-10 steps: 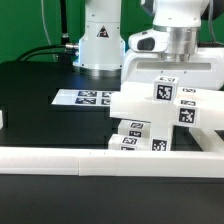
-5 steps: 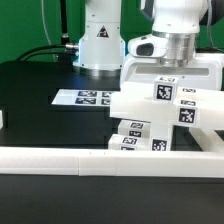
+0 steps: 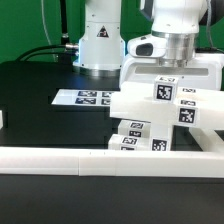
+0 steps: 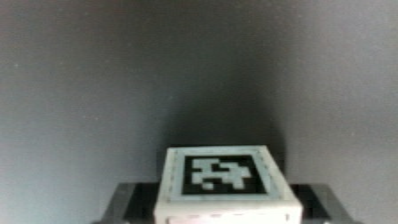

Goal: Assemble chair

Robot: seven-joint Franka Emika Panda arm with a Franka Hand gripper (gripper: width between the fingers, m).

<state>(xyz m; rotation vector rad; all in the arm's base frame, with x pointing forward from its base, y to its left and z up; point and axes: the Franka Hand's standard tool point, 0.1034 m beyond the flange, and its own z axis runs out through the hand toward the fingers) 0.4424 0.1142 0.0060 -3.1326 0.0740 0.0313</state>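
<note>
The chair [image 3: 165, 112] stands at the exterior view's right as a blocky stack of white tagged parts. My gripper [image 3: 176, 50] comes down onto the top of that stack, and its fingertips are hidden behind the stack's top parts. In the wrist view my gripper [image 4: 217, 206] is shut on a white chair part [image 4: 221, 180] with a black-and-white tag on top. Dark fingers [image 4: 130, 200] press against both of its sides. Beyond the part there is only grey blur.
The marker board [image 3: 84, 98] lies flat on the black table left of the chair. The long low white border rail [image 3: 80, 160] runs along the front. The arm's white base [image 3: 100, 40] stands at the back. A small white piece [image 3: 3, 118] sits at the left edge.
The arm shifted slightly to the exterior view's left and my gripper sank a little one second ago. My gripper has closed on the part in the last half second.
</note>
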